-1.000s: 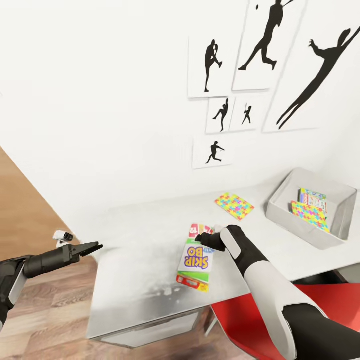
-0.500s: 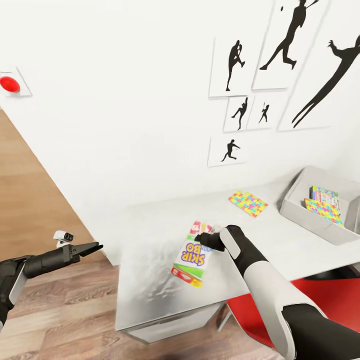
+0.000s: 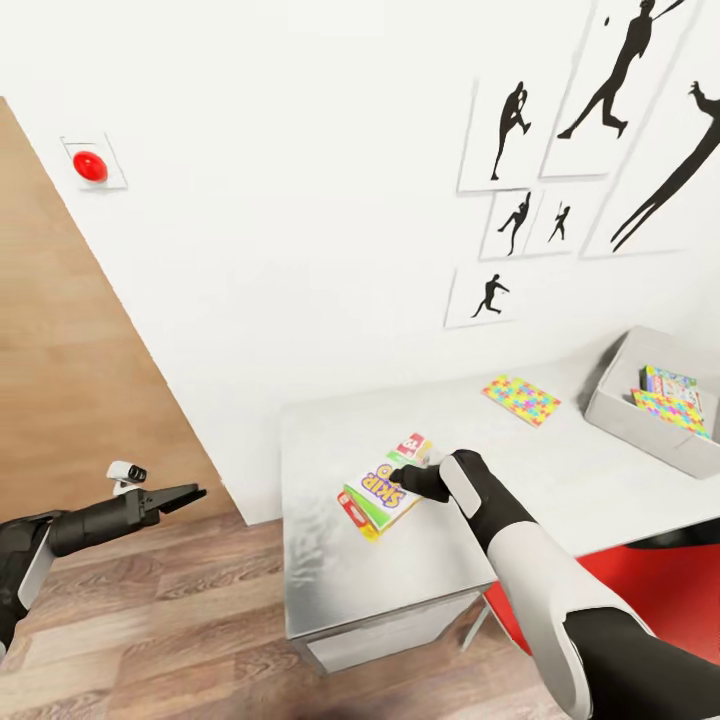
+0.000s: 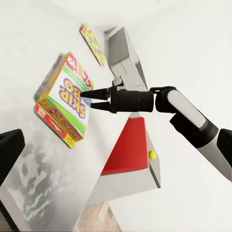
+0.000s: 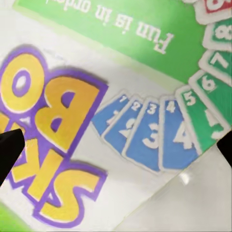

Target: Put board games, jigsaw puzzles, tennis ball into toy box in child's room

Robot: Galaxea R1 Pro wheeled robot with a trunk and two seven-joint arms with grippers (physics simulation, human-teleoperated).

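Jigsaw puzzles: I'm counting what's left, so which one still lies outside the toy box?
The jigsaw puzzle flat on the table, left of the toy box; the other puzzle lies inside it.
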